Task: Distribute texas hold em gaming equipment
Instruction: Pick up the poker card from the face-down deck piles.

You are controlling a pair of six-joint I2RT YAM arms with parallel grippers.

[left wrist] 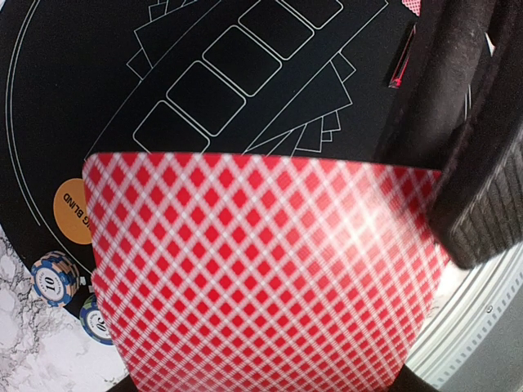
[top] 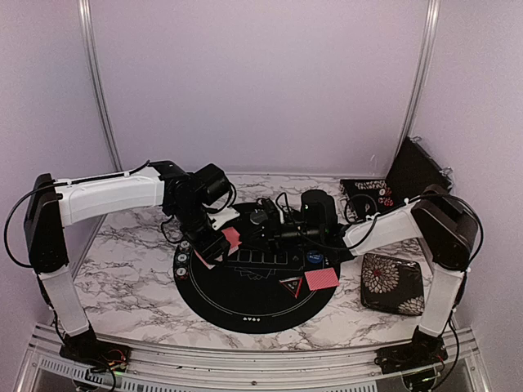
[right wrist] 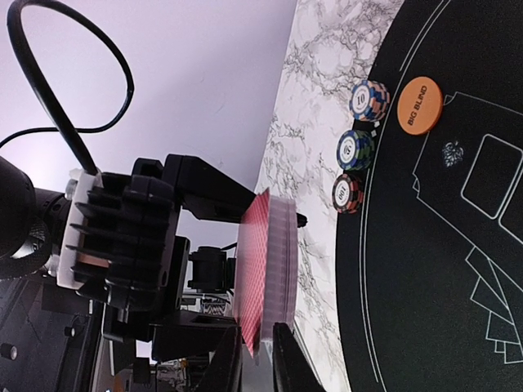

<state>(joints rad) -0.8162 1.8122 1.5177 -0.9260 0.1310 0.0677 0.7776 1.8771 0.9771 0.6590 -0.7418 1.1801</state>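
Ideally, with the left pincer (top: 219,245) clamped on the red-backed deck (right wrist: 265,269) over the left of the mat (top: 245,304), the right pincer (top: 263,234), its closure unclear here, should pinch just the top card (left wrist: 261,269).

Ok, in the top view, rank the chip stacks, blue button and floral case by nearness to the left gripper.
1. Chip stacks, just left of the left gripper.
2. Blue button, right side of the mat.
3. Floral case, off the mat, far right.
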